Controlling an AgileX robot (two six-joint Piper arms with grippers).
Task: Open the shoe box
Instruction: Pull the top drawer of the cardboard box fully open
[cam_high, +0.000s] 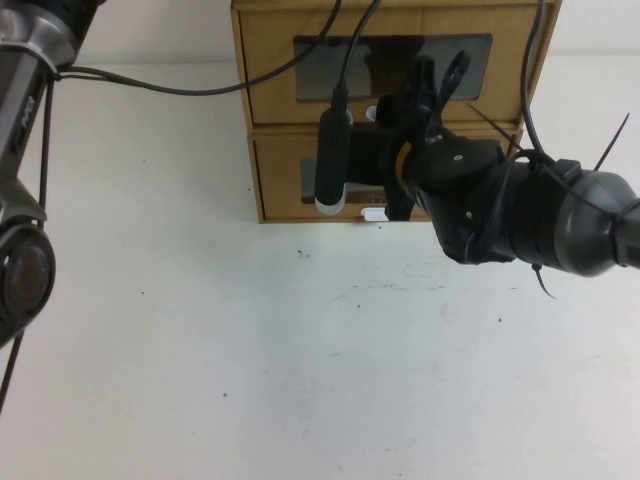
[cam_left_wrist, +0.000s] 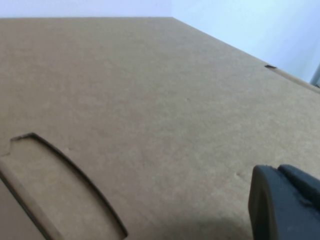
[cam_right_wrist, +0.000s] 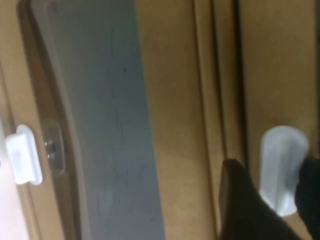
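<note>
Two brown cardboard shoe boxes are stacked at the back of the table, the upper box on the lower box. Each front has a dark window and a small white handle. My right gripper reaches to the upper box's front, and in the right wrist view my right gripper is open around the upper white handle, one dark finger on each side. The lower box's handle is free. My left gripper is shut, its dark tip close over a flat cardboard face.
The white tabletop spreads in front of the boxes. A black-and-white cylinder on a cable hangs before the lower box's front. Cables run across the boxes. My left arm runs along the left edge.
</note>
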